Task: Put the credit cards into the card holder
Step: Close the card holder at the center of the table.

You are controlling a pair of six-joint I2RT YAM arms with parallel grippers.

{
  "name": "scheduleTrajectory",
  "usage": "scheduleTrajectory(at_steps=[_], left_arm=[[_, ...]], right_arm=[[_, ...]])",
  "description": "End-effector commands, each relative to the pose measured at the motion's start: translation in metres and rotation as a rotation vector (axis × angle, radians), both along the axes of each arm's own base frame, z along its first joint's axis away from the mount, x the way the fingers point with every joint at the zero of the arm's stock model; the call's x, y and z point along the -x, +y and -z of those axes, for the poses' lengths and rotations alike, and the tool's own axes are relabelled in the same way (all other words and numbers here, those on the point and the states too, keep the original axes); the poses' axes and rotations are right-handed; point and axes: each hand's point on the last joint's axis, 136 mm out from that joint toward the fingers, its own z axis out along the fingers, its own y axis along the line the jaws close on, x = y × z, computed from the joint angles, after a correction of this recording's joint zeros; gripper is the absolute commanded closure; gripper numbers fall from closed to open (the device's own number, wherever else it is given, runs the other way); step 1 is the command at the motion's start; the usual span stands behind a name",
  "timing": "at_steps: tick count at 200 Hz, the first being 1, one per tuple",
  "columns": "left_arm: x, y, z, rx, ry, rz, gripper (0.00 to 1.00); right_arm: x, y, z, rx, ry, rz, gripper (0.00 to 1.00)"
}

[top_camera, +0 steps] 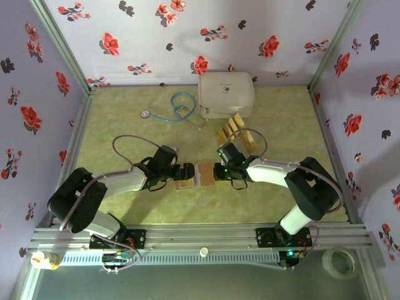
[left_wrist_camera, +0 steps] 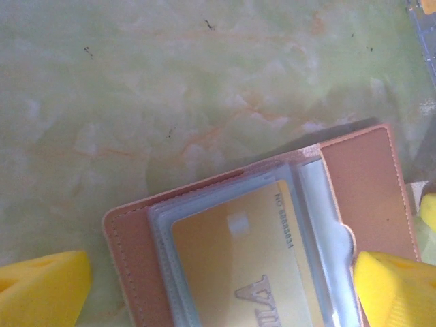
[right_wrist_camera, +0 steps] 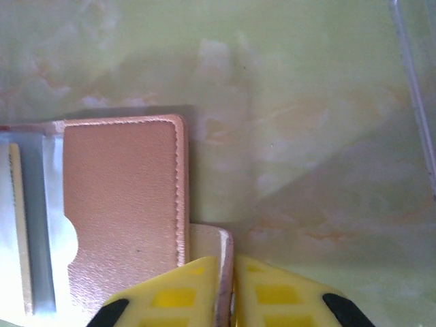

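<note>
Pinching a thin edge flap of the card holder [right_wrist_camera: 122,197], the right jaws are closed on it, apparently to pin it open on the desk [top_camera: 125,206]. The left jaws stand wide and empty astride the card holder, one credit card [left_wrist_camera: 231,266] sleeved between them. Spare credit cards [top_camera: 236,132] lie beyond the card holder.

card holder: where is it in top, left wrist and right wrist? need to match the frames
Top external: card holder mid-frame, between left end effector and right end effector.
Left wrist: lower right, lying open, a credit card in its clear sleeve.
Right wrist: left and bottom, one pale flap edge pinched by the right end effector.
Shared landmark: the sleeve's rounded notch, beside the brown flap in both wrist views.
</note>
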Motion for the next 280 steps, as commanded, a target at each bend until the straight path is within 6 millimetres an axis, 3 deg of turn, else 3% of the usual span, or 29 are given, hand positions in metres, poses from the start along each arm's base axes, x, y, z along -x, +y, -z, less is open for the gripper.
scheduleTrajectory(at_steps=[1,33,74,115,140,161,184,201,220,280], left_arm=[[-0.007,-0.015,-0.002,0.053,-0.004,0.027,0.00],[-0.009,-0.019,-0.004,0.064,-0.002,0.032,0.00],[-0.007,-0.020,-0.018,0.094,-0.020,0.033,0.00],[-0.005,-0.028,-0.056,0.192,-0.071,0.033,0.00],[-0.005,-0.042,-0.086,0.255,-0.118,0.051,0.00],[-0.006,-0.059,-0.099,0.297,-0.135,0.068,0.00],[-0.008,-0.082,-0.094,0.322,-0.121,0.085,0.00],[-0.008,-0.094,-0.083,0.321,-0.100,0.086,0.00],[-0.009,-0.100,-0.067,0.309,-0.082,0.070,0.00],[-0.010,-0.094,-0.041,0.253,-0.034,0.017,0.00]], right_arm=[[0.002,0.000,0.006,-0.020,0.018,0.006,0.91],[0.003,0.002,0.008,-0.035,0.028,0.011,1.00],[0.004,0.006,0.012,-0.051,0.041,0.012,1.00],[0.003,0.008,0.013,-0.060,0.044,0.013,1.00],[0.002,0.009,0.012,-0.063,0.043,0.012,1.00],[0.000,0.009,0.011,-0.062,0.038,0.018,1.00],[-0.002,0.008,0.006,-0.060,0.028,0.026,0.99],[-0.004,0.003,-0.003,-0.053,0.015,0.044,0.75],[-0.003,-0.007,-0.016,-0.047,0.008,0.063,0.62],[0.012,-0.047,-0.056,-0.035,-0.027,0.140,0.59]])
